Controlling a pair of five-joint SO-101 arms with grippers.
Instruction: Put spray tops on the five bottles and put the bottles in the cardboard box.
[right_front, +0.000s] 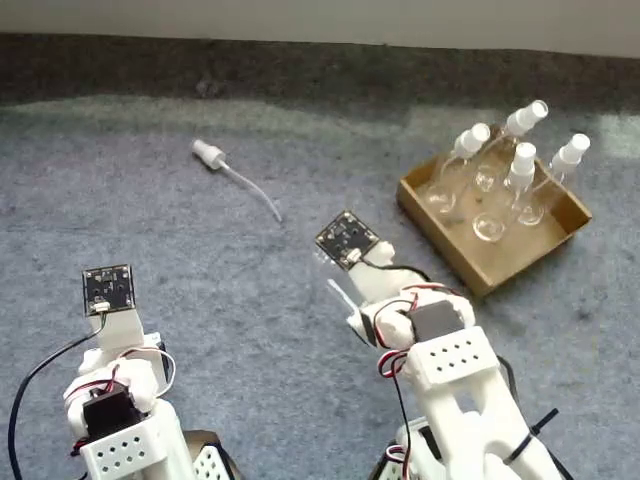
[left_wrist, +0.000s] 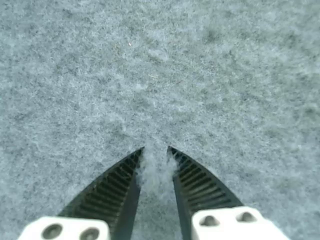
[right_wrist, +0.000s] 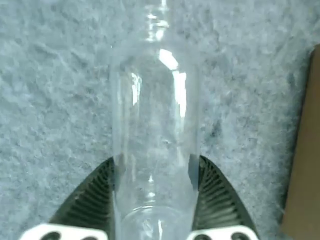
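Right hand (right_wrist: 156, 160): shut around a clear bottle (right_wrist: 155, 100), one finger on each side, down near its bottom end. The bottle's neck looks bare.
Left hand (left_wrist: 155, 149): open just a little, with nothing in it. It points down at the gray table (right_front: 200, 300), by the near edge on the left.
Spray top (right_front: 210, 153): lying loose on the table toward the far edge, its thin tube trailing out.
Cardboard box (right_front: 445, 248): on the far right side of the table. Four bottles (right_front: 522, 165) with tops on stand inside.
How the bottle will feel, I think: light, hard and smooth, so it could slip or turn. Best to hold it round its body.
How the top will feel, I think: tiny and light, with a bendy tube. Pinch the white head, not the tube.
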